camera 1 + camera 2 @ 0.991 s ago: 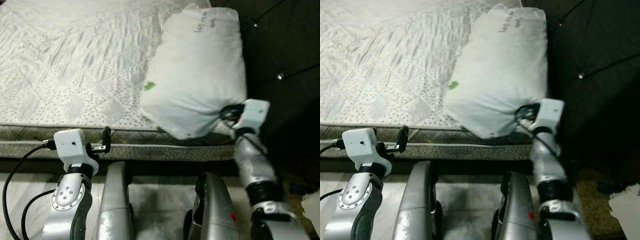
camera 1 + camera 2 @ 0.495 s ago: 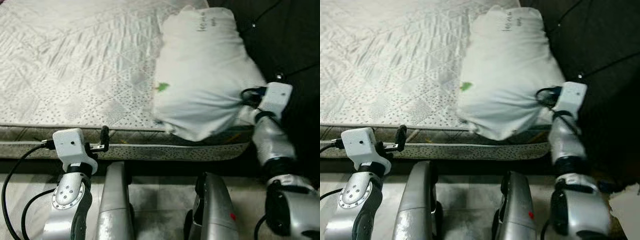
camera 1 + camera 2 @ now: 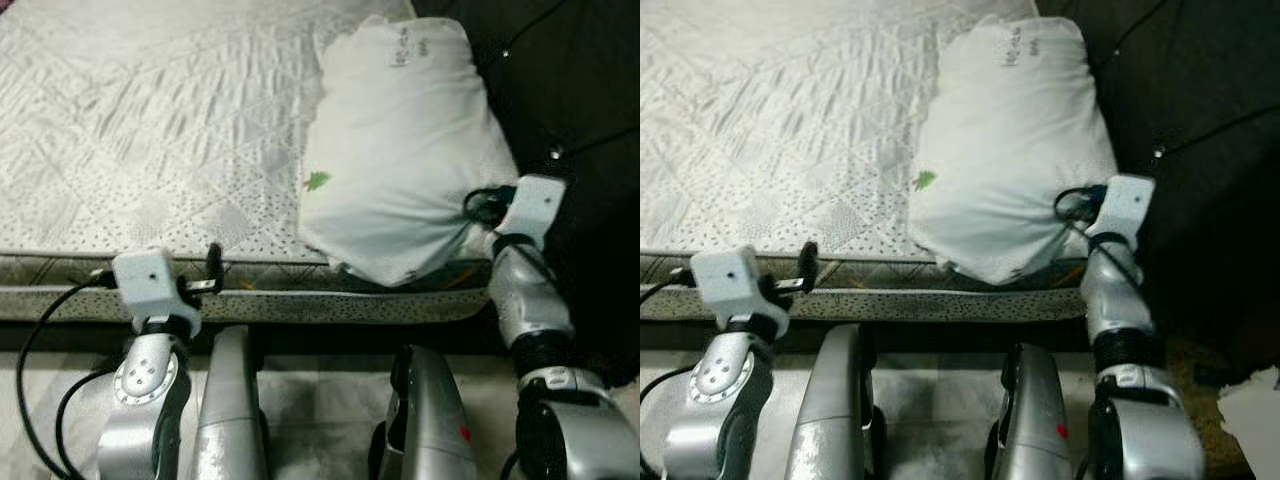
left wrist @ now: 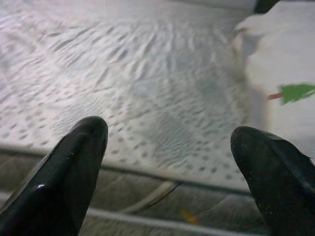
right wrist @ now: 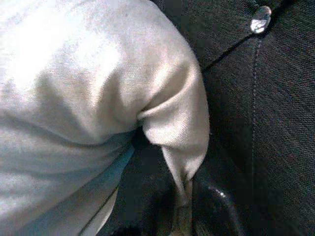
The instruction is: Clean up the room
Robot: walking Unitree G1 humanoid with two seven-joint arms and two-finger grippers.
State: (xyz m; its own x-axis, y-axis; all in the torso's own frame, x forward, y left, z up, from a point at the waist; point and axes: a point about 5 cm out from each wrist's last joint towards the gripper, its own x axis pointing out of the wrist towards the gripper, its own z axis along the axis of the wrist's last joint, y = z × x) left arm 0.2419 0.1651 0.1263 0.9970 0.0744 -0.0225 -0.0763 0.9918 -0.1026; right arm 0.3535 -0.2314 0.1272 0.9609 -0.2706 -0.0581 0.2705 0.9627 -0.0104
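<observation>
A white pillow with a small green mark lies on the right side of the bed, its right side along the dark headboard. Its near corner hangs over the mattress's front edge. My right gripper is shut on that corner; in the right wrist view the bunched fabric runs down between the black fingers. My left gripper is open and holds nothing, just in front of the mattress's front edge, left of the pillow.
The quilted white mattress spreads to the left and far side. The tufted headboard with metal buttons stands close beside my right arm. Pale floor lies below the bed, with a white scrap at the far right.
The right gripper swung the pillow's near corner right toward the headboard, then slightly back left. The left arm barely shifted.
</observation>
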